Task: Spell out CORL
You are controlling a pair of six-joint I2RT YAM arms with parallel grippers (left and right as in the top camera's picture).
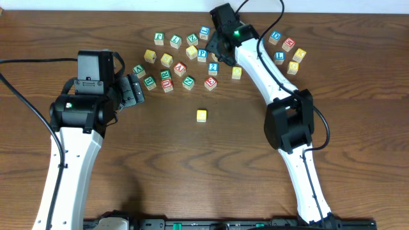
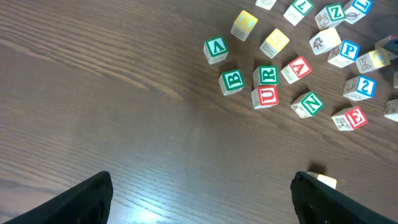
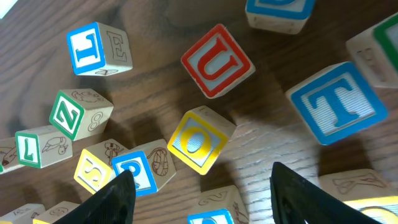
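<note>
One yellow-topped cube [image 1: 201,115], presumably C, is set alone mid-surface. O cube [image 3: 198,142], green R [image 2: 267,74] and blue L [image 3: 87,48] are left in the pile. Right end effector [image 3: 202,174] is held half-open over O, left end effector [image 2: 200,180] wide, both empty.

The counter [image 1: 192,172] where I work, seen from above: a broad top of dark brown wood, its grain running in long streaks from side to side. Beyond its far edge a pale strip [image 1: 96,4] shows, white and featureless; whether it is wall or floor I cannot tell. A black rail [image 1: 192,224] lies along the near edge. Light falls evenly from overhead, leaving soft, short shadows on the wood and a dull sheen across the grain in my left wrist view.
</note>
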